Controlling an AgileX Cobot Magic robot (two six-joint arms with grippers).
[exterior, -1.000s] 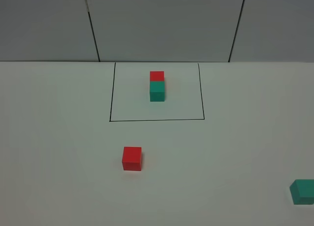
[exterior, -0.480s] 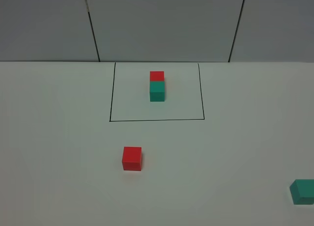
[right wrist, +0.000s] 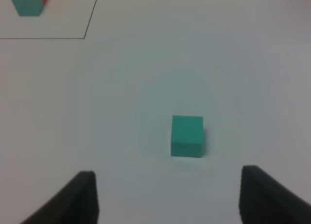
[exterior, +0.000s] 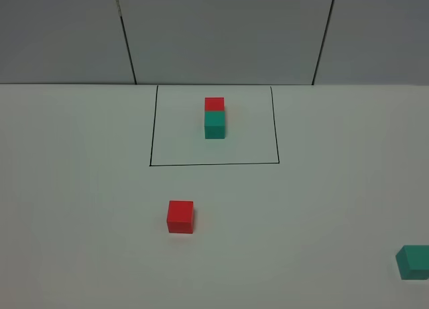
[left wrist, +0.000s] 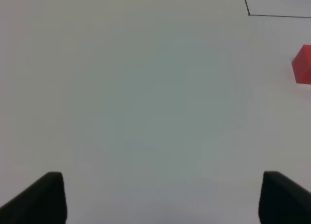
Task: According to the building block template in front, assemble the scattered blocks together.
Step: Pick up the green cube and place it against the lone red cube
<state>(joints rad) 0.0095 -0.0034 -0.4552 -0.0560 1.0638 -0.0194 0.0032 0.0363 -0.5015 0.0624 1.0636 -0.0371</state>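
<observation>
Right now the teal cube (right wrist: 187,136) sits at the near right, just ahead of the right gripper (right wrist: 168,176), whose jaws stand apart and empty. The red cube (exterior: 180,216) lies left of centre, nearer the left gripper (left wrist: 163,178), likewise spread wide, with the template (exterior: 214,118) farther back.

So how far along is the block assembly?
Done: nothing. The loose red cube and loose teal cube lie far apart, outside the frame around the template. In hand: nothing. The left gripper and right gripper are both open and empty, the right one facing the teal cube. Left: pick up both and join them like the template.
</observation>
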